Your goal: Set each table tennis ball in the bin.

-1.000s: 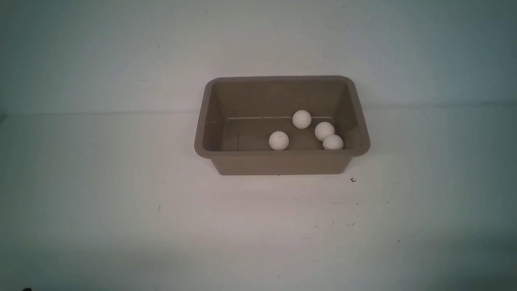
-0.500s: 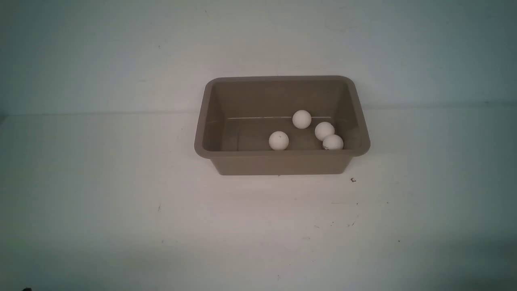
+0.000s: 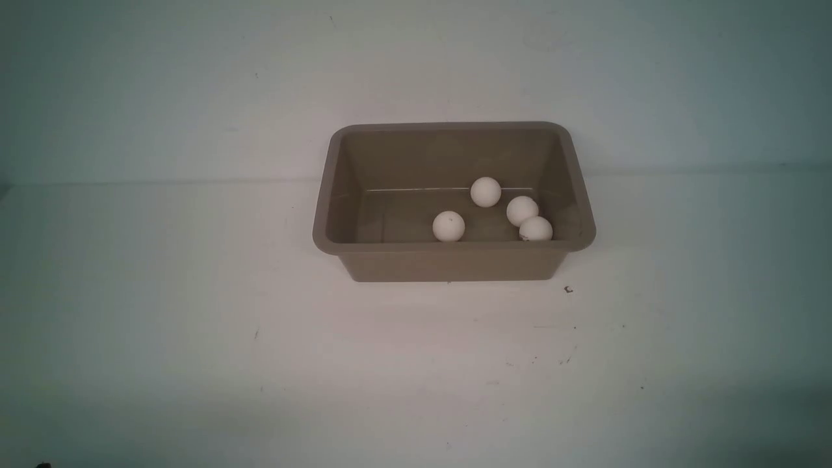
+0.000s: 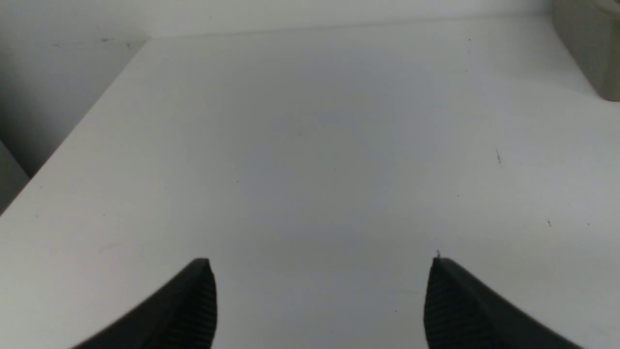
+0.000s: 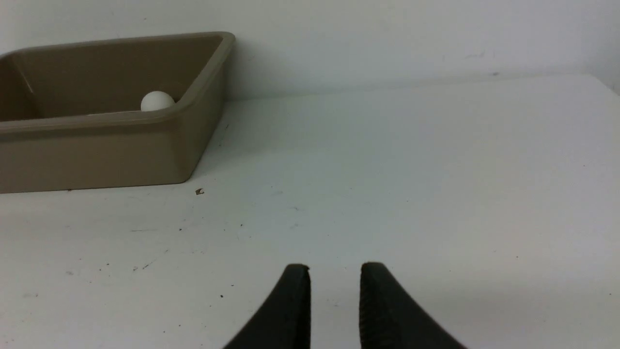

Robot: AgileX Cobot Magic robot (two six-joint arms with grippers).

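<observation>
The taupe bin (image 3: pixel 448 260) stands on the white table, at its back edge, against the wall. Several white table tennis balls lie on the bin's floor: one near the front wall (image 3: pixel 448 225), one further back (image 3: pixel 485 192), and two touching at the right (image 3: pixel 522 210) (image 3: pixel 536 229). In the right wrist view the bin (image 5: pixel 97 155) is off to one side with one ball (image 5: pixel 157 101) peeking over its rim. My right gripper (image 5: pixel 335 266) hovers over bare table, jaws a narrow gap apart, nothing between. My left gripper (image 4: pixel 322 261) is wide open over bare table, a bin corner (image 4: pixel 593 43) far off. Neither gripper shows in the front view.
A small dark speck (image 3: pixel 568 289) lies on the table by the bin's front right corner, also visible in the right wrist view as a speck (image 5: pixel 199 192). A white wall rises behind the bin. The table's side edge (image 4: pixel 72 131) drops off in the left wrist view.
</observation>
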